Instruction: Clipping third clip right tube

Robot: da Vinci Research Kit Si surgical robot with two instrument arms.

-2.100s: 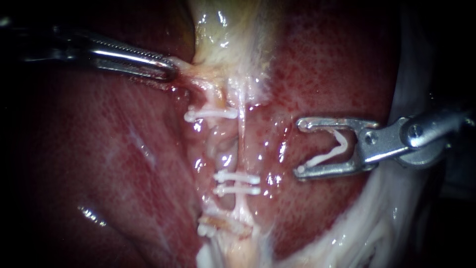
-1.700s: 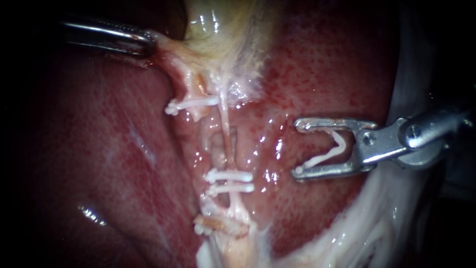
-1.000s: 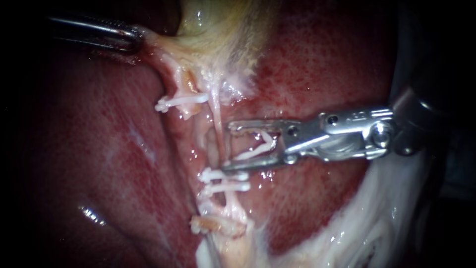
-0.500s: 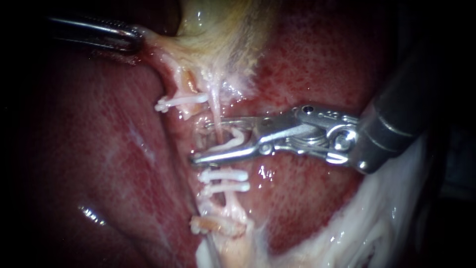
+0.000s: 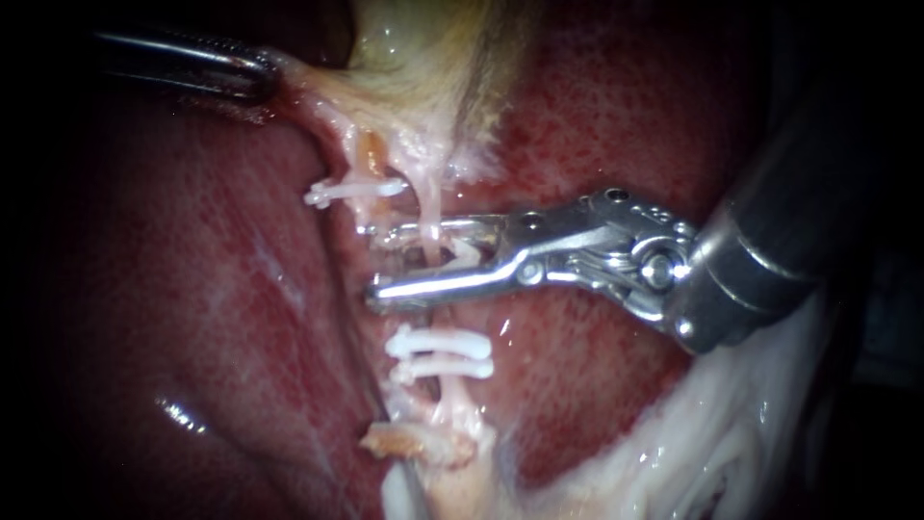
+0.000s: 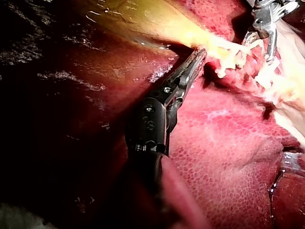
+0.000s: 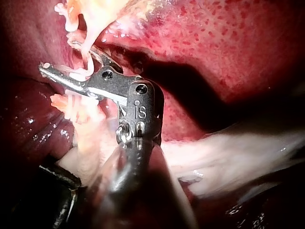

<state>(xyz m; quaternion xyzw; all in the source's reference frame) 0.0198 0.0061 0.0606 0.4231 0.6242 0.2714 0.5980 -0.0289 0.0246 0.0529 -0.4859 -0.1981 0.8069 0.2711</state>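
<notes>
Above the paired clips (image 5: 438, 351), right instrument (image 5: 377, 260) straddles the right tube (image 5: 430, 200) crosswise, jaws part-closed on a loaded clip (image 5: 463, 256). Left instrument (image 5: 262, 75) jaws clamp pale tissue (image 5: 310, 94).

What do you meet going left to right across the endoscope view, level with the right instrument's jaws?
The liver → tips of the right instrument → right tube → clip held in its jaws.

Centre bright, edges dark; glare on wet liver (image 5: 221, 289)
</notes>
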